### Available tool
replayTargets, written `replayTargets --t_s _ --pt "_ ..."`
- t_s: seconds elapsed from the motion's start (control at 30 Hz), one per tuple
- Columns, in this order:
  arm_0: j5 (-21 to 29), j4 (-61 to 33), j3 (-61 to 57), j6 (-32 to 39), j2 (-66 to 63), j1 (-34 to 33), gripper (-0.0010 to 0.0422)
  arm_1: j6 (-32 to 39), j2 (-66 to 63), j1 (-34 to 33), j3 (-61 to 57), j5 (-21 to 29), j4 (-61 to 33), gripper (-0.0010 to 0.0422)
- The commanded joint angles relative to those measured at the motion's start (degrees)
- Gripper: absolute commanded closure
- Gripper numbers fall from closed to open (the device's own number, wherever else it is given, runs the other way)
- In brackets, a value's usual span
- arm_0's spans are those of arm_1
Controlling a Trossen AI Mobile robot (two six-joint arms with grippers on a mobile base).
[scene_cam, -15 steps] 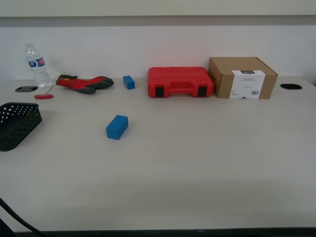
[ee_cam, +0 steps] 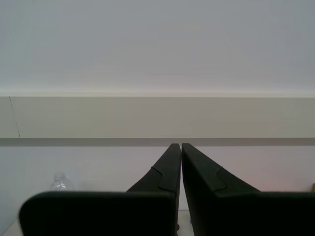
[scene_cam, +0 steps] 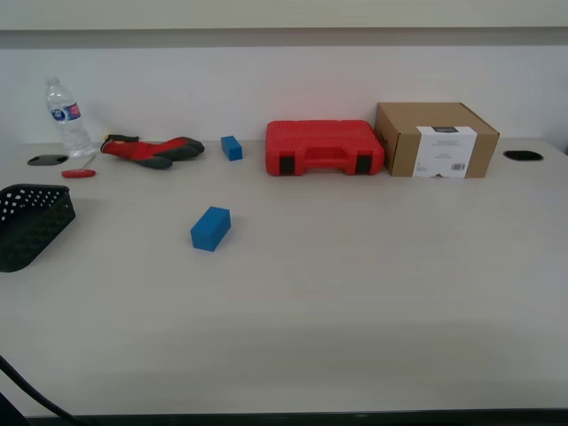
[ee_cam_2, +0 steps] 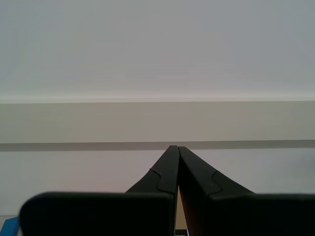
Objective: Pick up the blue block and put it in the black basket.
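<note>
The solid bright blue rectangular block (scene_cam: 210, 228) lies on the pale surface (scene_cam: 355, 284), its long axis toward one o'clock, the black perforated plastic basket (scene_cam: 31, 224) at its nine o'clock. Both hands, first (ee_cam: 177, 146) and second (ee_cam_2: 173, 147), are clenched empty, aimed at the wall; which is nearer cannot be told.

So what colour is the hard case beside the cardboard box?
Red case with black latches, clearest in the exterior view.

A pale, faintly grained counter (scene_cam: 355, 293) stretches ahead of me to a plain white wall (scene_cam: 293, 84). A grey band (scene_cam: 284, 37) runs along that wall below a cream strip, and two dark round grommet holes (scene_cam: 523, 155) sit near the counter's back corners
</note>
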Motion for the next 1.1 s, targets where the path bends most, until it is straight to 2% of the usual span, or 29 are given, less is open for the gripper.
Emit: replayTargets --t_s 0.03,0.23,0.33,0.43,0.67,0.8,0.93,1.1 --pt "-0.11 0.13 0.07 0.00 0.02 0.04 0.0413 0.07 -0.02 -0.02 0.02 0.00 0.22 0.0413" --pt "-0.11 0.13 0.07 0.00 0.02 0.04 0.0413 0.24 0.09 -0.02 0.02 0.90 -1.70 0.0413" --pt "-0.11 0.13 0.07 0.00 0.02 0.04 0.0413 2.86 1.03 -0.04 0.00 1.16 -7.89 0.0413" --pt "-0.11 0.13 0.07 0.00 0.02 0.02 0.0413 3.50 4.42 -0.09 -0.09 3.48 -14.49 0.0413" --pt "-0.11 0.09 0.07 0.00 0.02 0.02 0.0413 3.23 23.63 -0.22 0.26 8.15 -17.00 0.0413" --pt "-0.11 0.07 0.07 0.00 0.02 0.04 0.0413 2.40 35.10 -1.27 1.53 12.79 -16.94 0.0413" --pt "-0.11 0.11 0.07 0.00 0.02 0.02 0.0413 0.68 44.19 -4.79 4.28 15.58 -16.96 0.0413" --pt "-0.11 0.07 0.07 0.00 0.02 0.04 0.0413 0.94 52.74 -11.93 10.25 15.32 -17.62 0.0412"
